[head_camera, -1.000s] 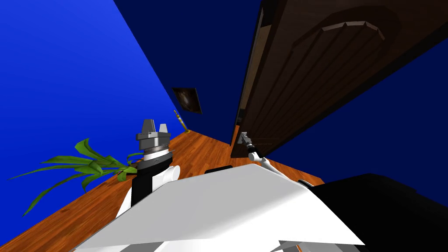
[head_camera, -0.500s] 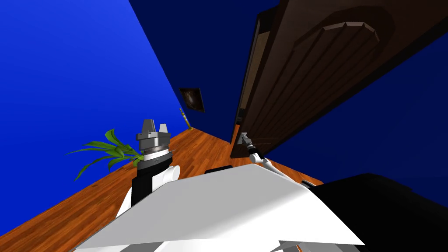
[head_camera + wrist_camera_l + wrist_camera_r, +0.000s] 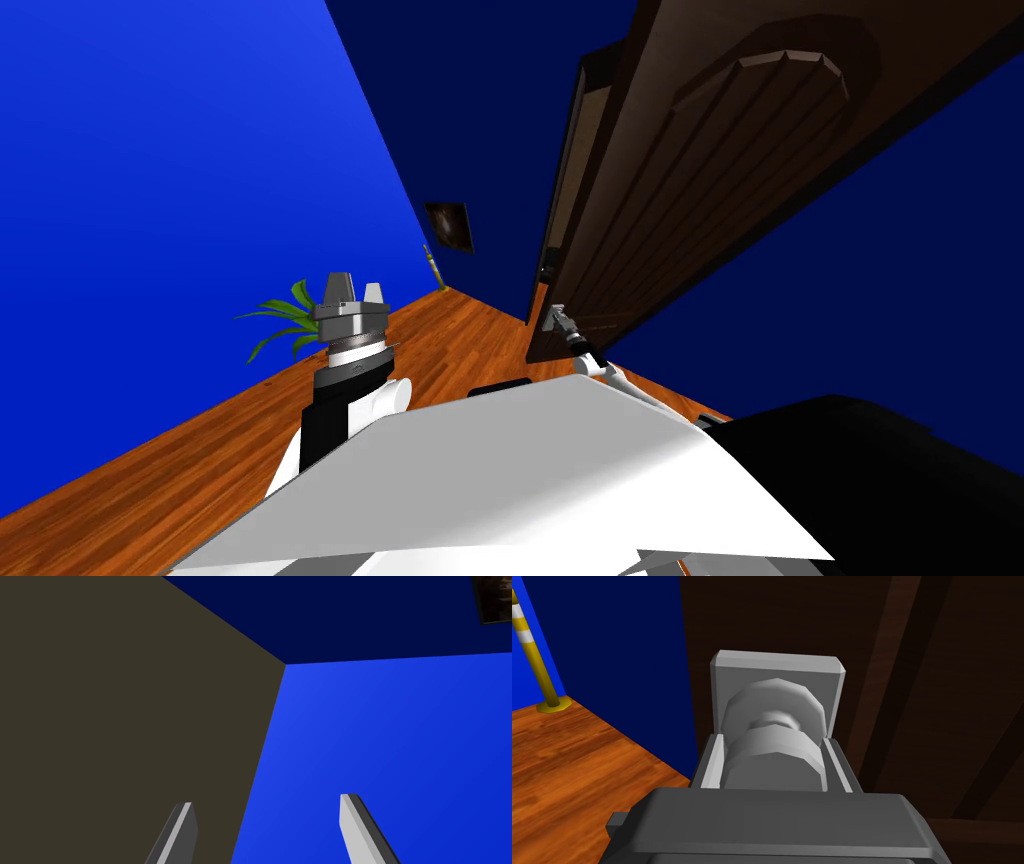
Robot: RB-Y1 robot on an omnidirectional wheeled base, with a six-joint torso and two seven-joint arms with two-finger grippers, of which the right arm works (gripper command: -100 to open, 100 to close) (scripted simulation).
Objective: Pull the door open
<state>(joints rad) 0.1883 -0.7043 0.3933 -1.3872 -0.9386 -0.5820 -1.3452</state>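
While the right pincer clamps the grey knob, dark door ajar, left pincer spread, empty.

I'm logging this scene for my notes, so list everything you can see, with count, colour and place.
Door: one, dark brown, panelled, ahead on the right.
Door knob: one, grey, near the door's edge.
Plate: one, grey, square, behind the knob on the door.
Plant: one, green, by the bright blue wall on the left.
Picture frame: one, dark, on the dark blue far wall.
Post: one, yellow with white bands, standing on the floor.
Floor: orange-brown wood.
Left gripper: open, raised on the left, holding nothing.
Right gripper: shut on the door knob, fingers pressing its sides.
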